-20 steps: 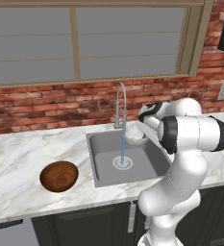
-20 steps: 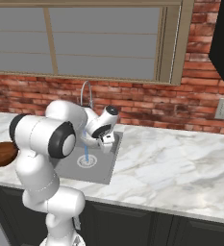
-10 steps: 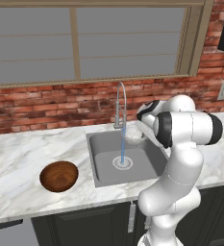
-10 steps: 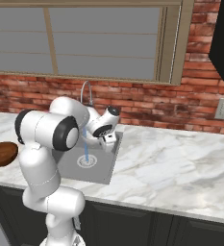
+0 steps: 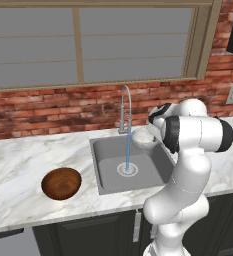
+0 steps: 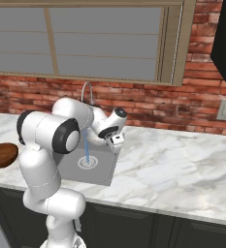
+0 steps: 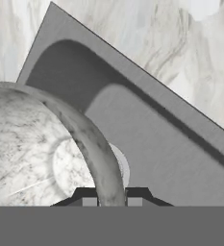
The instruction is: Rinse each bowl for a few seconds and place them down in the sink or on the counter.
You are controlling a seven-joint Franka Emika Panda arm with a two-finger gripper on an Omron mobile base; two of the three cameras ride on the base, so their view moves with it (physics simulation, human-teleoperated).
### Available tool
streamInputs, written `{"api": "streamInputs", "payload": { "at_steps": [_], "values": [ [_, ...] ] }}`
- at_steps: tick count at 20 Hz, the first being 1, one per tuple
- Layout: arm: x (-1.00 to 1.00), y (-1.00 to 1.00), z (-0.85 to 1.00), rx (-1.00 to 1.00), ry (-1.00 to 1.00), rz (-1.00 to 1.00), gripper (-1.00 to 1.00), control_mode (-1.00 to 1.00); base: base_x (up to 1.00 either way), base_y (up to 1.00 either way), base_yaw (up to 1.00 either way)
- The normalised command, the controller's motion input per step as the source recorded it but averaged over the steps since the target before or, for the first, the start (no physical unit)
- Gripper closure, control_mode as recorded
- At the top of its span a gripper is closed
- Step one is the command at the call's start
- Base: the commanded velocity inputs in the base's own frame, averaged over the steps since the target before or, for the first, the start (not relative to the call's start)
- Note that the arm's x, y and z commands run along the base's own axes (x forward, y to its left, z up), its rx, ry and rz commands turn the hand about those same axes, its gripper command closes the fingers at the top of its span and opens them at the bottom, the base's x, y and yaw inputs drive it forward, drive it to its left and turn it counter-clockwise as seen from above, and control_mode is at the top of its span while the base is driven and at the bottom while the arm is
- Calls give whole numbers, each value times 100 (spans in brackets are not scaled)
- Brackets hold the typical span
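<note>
The jaws clench the rim of the pale bowl over the sink (faucet running).

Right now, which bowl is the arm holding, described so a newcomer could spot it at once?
Start at the sink under the window, where water runs from the chrome faucet. Just right of the stream, the fingers pinch the rim of the pale speckled bowl, held above the basin. The wood-brown bowl sits on the counter.

Pale bowl cut by hand view's left edge, claw fingertips mostly hidden
</note>
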Motion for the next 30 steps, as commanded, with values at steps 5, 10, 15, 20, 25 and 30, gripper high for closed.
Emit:
{"api": "streamInputs", "payload": {
  "at_steps": [5,10,15,20,25,30],
  "values": [
    [4,-30,5,-10,2,-8,100,-100,0,0,0],
    [8,-19,2,-7,4,-17,100,-100,0,0,0],
    [2,-14,0,-1,0,-21,100,-100,0,0,0],
    [2,-20,0,0,0,-19,100,-100,0,0,0],
    [2,-26,0,0,0,-17,100,-100,0,0,0],
    [2,-32,0,0,1,-15,100,-100,0,0,0]
  ]
}}
